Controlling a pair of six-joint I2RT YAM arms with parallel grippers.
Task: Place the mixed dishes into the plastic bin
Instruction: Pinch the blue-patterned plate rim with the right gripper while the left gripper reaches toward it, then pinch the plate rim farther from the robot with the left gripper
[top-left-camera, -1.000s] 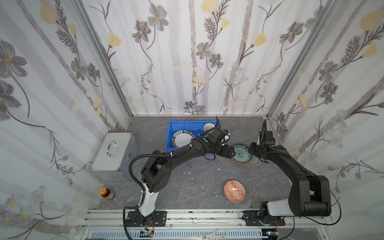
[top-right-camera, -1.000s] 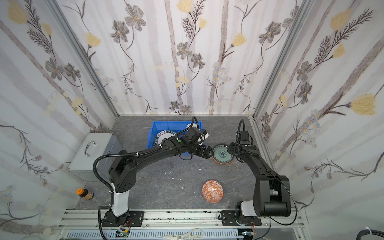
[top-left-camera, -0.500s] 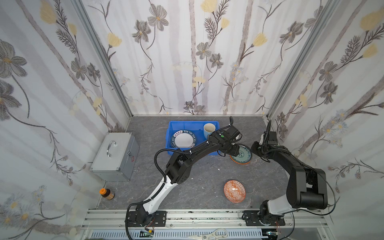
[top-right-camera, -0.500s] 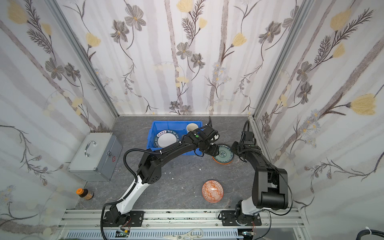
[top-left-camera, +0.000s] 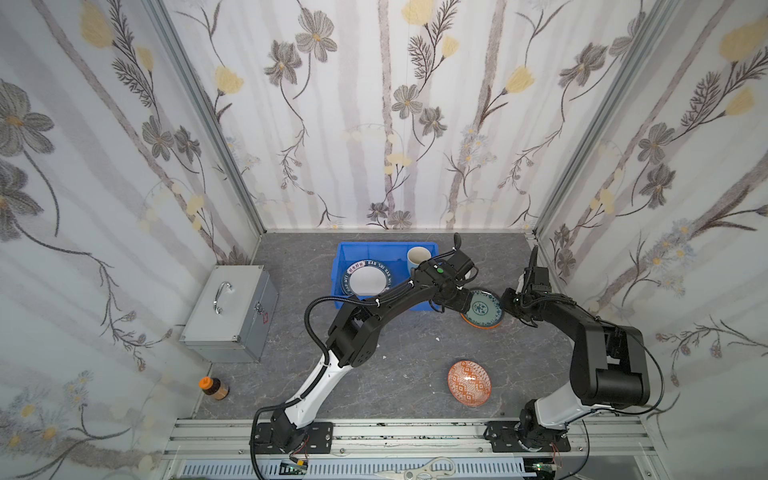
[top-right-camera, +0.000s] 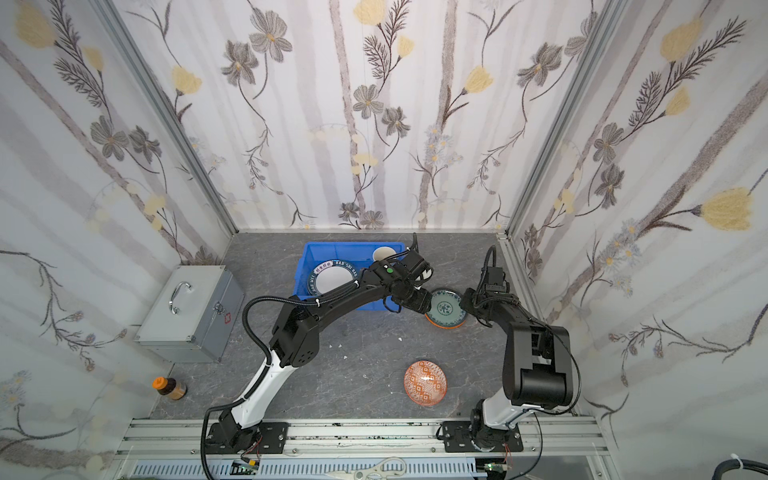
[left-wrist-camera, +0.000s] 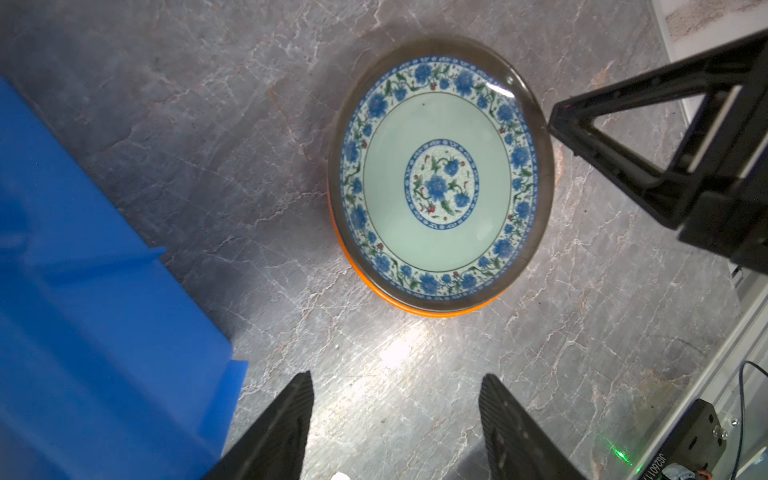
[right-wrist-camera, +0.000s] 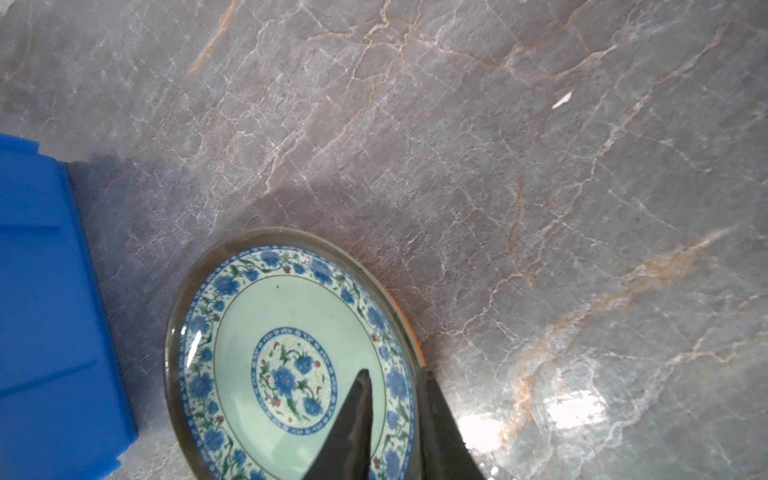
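Note:
A teal patterned plate (top-left-camera: 484, 308) (left-wrist-camera: 436, 183) lies on an orange plate (left-wrist-camera: 415, 309), right of the blue plastic bin (top-left-camera: 345, 249). My right gripper (right-wrist-camera: 397, 372) (top-left-camera: 506, 301) is closing on the teal plate's right rim, one finger inside and one outside. My left gripper (left-wrist-camera: 397, 377) (top-left-camera: 459, 300) hovers open at the plate's left side with only bare table between its fingers. In the bin lie a white plate with a green lettered rim (top-left-camera: 368, 281) and a mug (top-left-camera: 417, 257). An orange patterned bowl (top-left-camera: 469, 382) sits on the table near the front.
A grey metal case with a handle (top-left-camera: 232, 311) stands at the left, and a small orange-capped bottle (top-left-camera: 212, 387) in front of it. Papered walls close in on three sides. The arms' rail (top-left-camera: 415, 432) runs along the front.
My left gripper has moved right, from the bin's right corner to the teal plate's left side, and the mug now shows uncovered in the bin. The right gripper stayed at the plate's rim.

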